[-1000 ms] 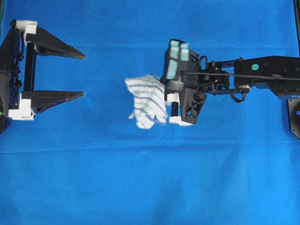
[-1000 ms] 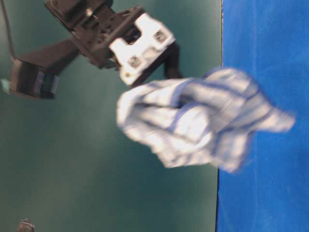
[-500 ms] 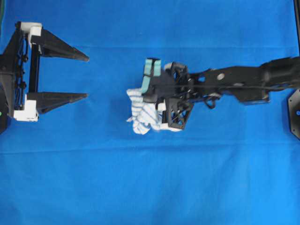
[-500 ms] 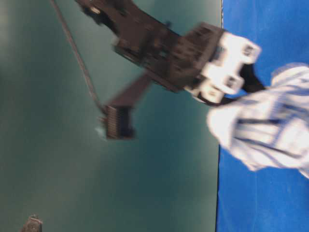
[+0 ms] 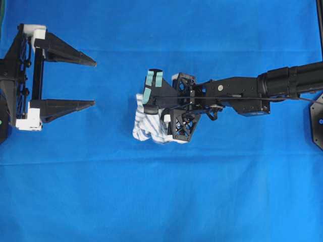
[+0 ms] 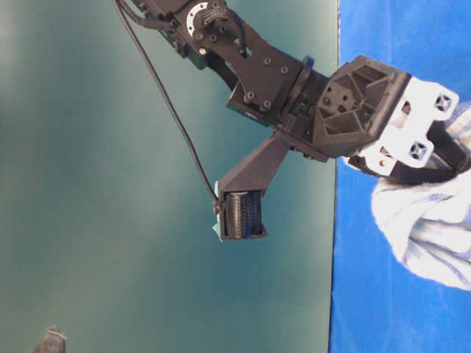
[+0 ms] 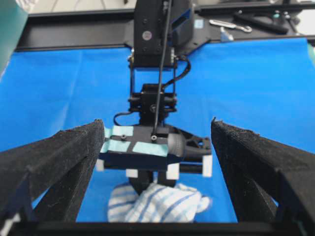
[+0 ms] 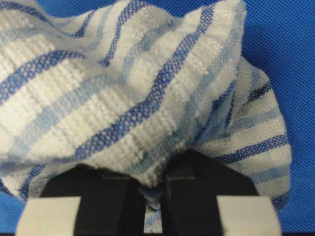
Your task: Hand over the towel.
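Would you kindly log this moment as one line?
phase: lowering towel to table | right gripper: shut on small white blue-striped cloth towel | left gripper: open, empty | surface: large plain blue cloth

Black arms (image 5: 252, 93), white claw blocks, teal tape strips (image 5: 151, 80), black cable (image 6: 165, 103).

We count one small white cloth towel with thin blue and grey stripes (image 5: 147, 127), bunched up near the middle of the scene. We count one large plain blue cloth (image 5: 161, 191) spread flat under everything. We count two black robot arms, one at the left and one reaching in from the right, and so two grippers: one left gripper (image 5: 94, 83) and one right gripper (image 5: 160, 121). On the far side of the left wrist view we make out two tools (image 7: 246, 22) lying on a black surface.
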`<state>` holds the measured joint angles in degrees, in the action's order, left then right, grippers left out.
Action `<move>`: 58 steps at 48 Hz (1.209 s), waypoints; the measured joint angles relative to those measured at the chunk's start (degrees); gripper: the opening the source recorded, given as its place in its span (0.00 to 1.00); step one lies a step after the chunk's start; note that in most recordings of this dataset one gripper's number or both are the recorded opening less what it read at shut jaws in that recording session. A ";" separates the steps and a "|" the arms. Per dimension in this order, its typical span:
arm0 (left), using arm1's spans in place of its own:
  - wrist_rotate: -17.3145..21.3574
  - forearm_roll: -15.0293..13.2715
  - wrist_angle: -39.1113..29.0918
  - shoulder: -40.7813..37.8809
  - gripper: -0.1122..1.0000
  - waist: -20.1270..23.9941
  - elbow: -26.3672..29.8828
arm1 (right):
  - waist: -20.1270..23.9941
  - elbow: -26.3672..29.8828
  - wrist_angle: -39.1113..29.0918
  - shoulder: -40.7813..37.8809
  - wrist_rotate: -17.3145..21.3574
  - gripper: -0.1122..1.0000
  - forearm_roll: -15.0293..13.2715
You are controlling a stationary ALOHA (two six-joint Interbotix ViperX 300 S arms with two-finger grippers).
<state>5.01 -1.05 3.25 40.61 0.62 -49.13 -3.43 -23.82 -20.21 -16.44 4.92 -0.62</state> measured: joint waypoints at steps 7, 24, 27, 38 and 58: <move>0.00 0.00 0.00 -0.09 0.94 0.00 0.00 | 0.00 0.00 -0.44 0.00 0.26 0.19 -0.09; 0.00 -0.09 0.00 -0.09 0.94 0.00 0.00 | 0.00 -1.93 -1.41 9.76 0.79 0.72 -0.09; 0.00 0.00 0.00 -0.09 0.94 0.00 0.00 | 0.00 -2.55 -1.49 13.18 0.79 0.73 -0.18; 0.00 0.00 0.00 -0.09 0.94 0.00 0.00 | 0.09 -6.86 1.41 27.77 0.79 0.73 -2.64; 0.00 0.00 2.46 -0.18 0.94 0.00 -1.14 | 0.09 -20.04 20.13 44.91 0.79 0.73 -3.87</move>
<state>5.01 -1.05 5.71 40.43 0.62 -50.27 -3.34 -43.86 -0.09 28.48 5.71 -4.48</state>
